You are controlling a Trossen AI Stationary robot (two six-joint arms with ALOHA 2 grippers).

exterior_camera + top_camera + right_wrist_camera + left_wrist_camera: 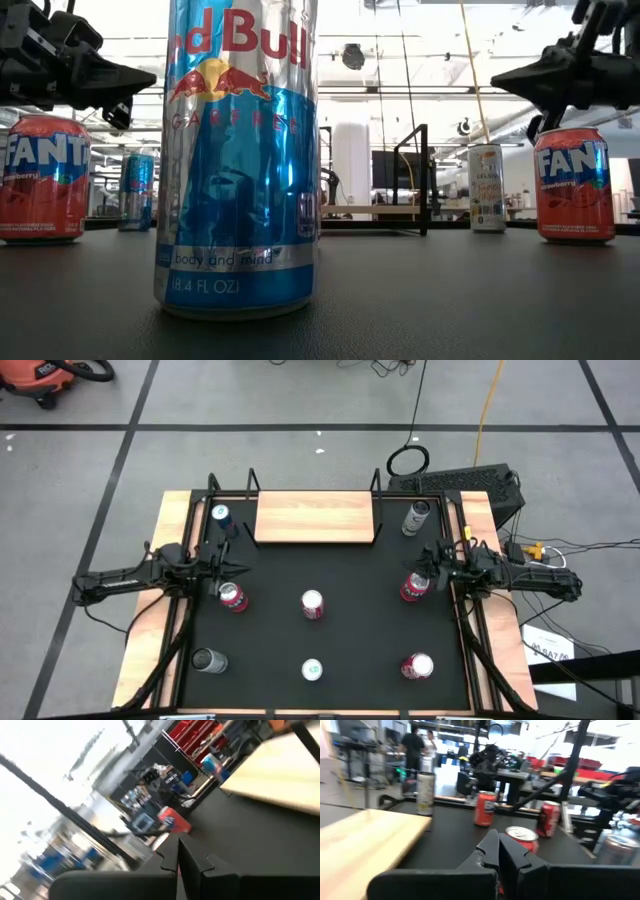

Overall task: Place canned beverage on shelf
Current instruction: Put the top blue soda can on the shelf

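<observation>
The black-topped desk [350,660] with wooden side strips carries everything, and along its far edge lies the small rectangular light-wood shelf [315,517] with black wire brackets at its ends, its board bare. The left arm reaches in from the desk's left side, and its hand [222,568] hovers with fingers [492,851] pressed together, holding nothing, just above a red strawberry Fanta can [232,597] that stands upright on the desk. The right arm comes in from the right side; its hand [428,563] likewise has its fingers [176,851] closed on nothing, just beside a second red Fanta can [412,587]. Near the shelf's left end stands a blue can [221,515], and near its right end a pale slim can [416,518]. A red-and-white can [312,604] stands mid-desk. Along the near edge stand a grey can [208,660], a tall blue-and-silver Red Bull can [312,670] and another red can [417,666].
</observation>
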